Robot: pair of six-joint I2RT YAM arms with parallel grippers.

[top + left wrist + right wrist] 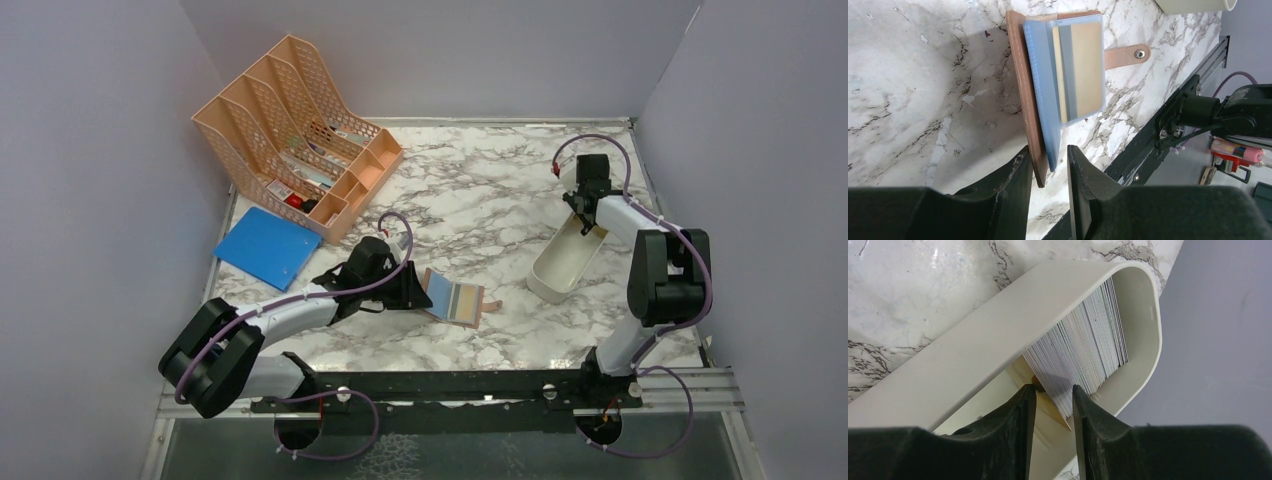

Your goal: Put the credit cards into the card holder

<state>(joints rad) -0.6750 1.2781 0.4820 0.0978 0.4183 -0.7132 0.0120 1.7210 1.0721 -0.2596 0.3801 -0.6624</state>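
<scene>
Left wrist view: the left gripper [1048,149] straddled the edge of the open pinkish-tan leather card holder [1040,65]. The right gripper [1053,388] straddled whitish plastic credit cards [1083,340] in a white oblong tray [973,340]; whether it pressed them, I could not tell.

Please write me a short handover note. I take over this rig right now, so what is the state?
Left gripper: part open around the edge of the open card holder.
Right gripper: inside the white tray, jaws around the nearest of the credit cards; grip not certain.
Done: a gold card sits in a holder slot.
Left: lift a card out, carry it over, slot it.
</scene>
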